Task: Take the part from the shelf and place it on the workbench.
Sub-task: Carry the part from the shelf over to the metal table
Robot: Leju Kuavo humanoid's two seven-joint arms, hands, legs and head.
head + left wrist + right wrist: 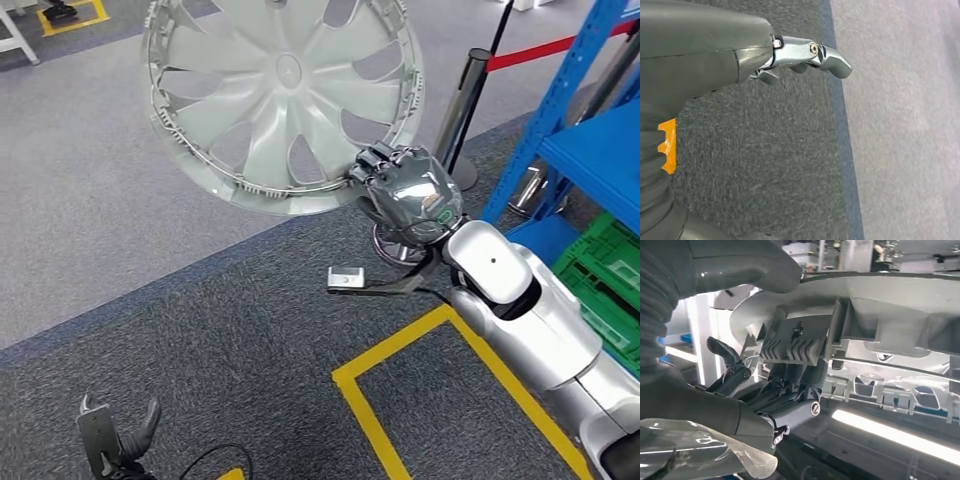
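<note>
From up high, the right hand (404, 190) grips the silver wheel cover (283, 95) by its lower rim, holding it in the air over the grey carpet (113, 200), beside the blue shelf (596, 150). The right wrist camera shows the fingers (791, 405) curled behind the cover's ribbed back. The left hand (806, 52) hangs low over the carpet, fingers apart, holding nothing.
</note>
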